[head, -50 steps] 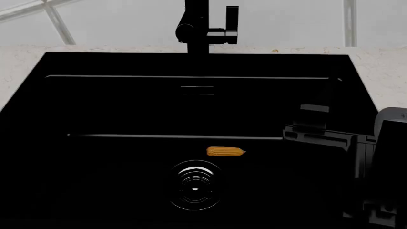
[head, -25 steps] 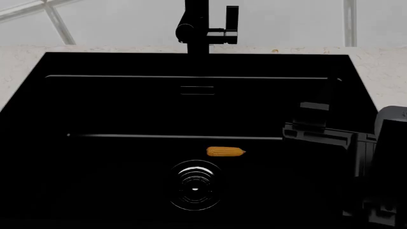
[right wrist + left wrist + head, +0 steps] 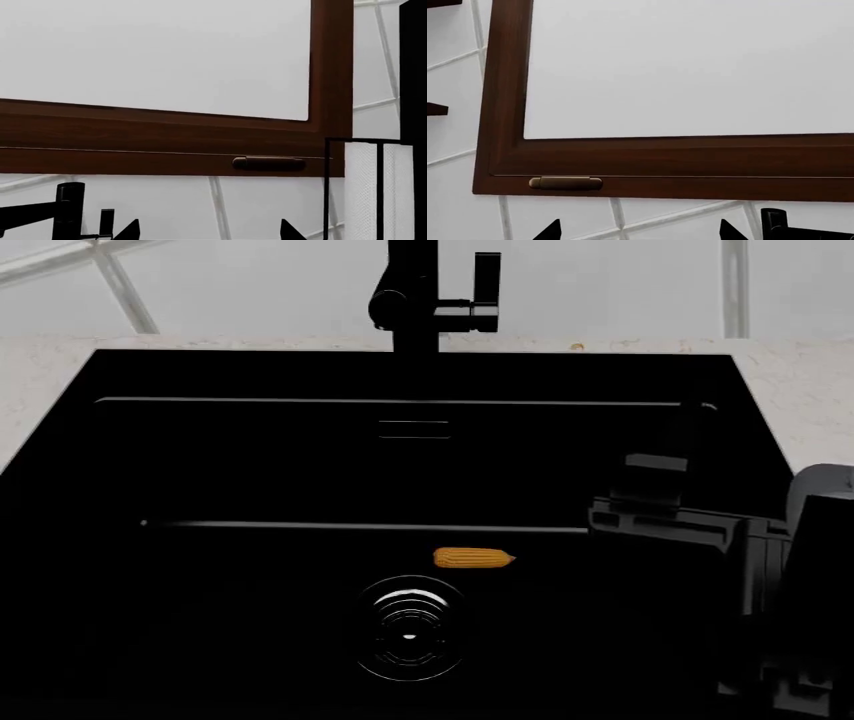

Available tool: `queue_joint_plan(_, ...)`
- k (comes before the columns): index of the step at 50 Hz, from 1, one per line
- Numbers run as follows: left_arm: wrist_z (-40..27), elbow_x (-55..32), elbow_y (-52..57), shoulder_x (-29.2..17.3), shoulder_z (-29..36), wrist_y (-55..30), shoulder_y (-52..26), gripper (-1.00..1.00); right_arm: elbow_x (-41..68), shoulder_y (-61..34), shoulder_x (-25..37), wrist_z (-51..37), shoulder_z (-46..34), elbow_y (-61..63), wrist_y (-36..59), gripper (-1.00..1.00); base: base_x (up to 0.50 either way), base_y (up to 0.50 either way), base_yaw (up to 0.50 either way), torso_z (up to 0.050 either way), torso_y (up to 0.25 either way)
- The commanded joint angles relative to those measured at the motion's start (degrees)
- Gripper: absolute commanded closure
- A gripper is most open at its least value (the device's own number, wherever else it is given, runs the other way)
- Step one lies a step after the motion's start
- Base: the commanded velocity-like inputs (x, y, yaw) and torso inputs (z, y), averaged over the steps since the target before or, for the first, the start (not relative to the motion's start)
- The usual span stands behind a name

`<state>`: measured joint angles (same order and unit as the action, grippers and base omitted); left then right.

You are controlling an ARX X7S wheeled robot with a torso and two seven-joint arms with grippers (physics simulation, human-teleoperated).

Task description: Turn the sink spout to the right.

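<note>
Right arm low at the sink's right side, spout untouched at the back edge.

I see the sink spout (image 3: 412, 300) rising as a black column behind the sink (image 3: 80, 440), centred on its rear rim, a short lever handle (image 3: 486, 285) just to its right. I judge it rigid metal on a stiff swivel, smooth and slippery, so I'd push the tube arm, not the lever. My right gripper (image 3: 209, 231) shows 2 tips spread apart, holding nothing; the left gripper (image 3: 639, 234) likewise. A corn cob (image 3: 474, 559) lies near the drain (image 3: 408, 628).
</note>
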<state>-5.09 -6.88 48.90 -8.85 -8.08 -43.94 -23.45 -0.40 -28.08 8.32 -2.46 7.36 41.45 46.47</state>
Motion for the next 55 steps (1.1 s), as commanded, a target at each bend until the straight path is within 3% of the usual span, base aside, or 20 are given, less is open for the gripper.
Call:
queue_joint_plan(1,0.0,-0.3,-0.1,0.0,-0.2,1.0,0.6,-1.00,0.6,0.5,0.3,0.4,0.0,0.2,-0.4,-1.00,0.16,0.00,0.00,0.000,0.000)
queue_joint_plan(23,-0.2,-3.0,0.9,-0.2,-0.8,1.0,0.4,-1.00,1.6,0.6,0.7,-0.6,-0.1,0.1,-0.7,-1.00,0.27,0.00,0.00,0.000,0.000)
queue_joint_plan(43,-1.3,-3.1,0.2,-1.0,-0.2,1.6,0.7,-1.00,2.0,0.3,1.6,-1.5,-0.7,1.0,1.2,-1.00,0.01,0.00,0.00,0.000,0.000)
queue_joint_plan(55,-1.9,-3.1,-0.2,-1.6,0.2,1.8,0.7,-1.00,5.8,-9.9,0.1,-0.8,-0.9,8.7,18.0,-1.00,0.00,0.00,0.00,0.000,0.000)
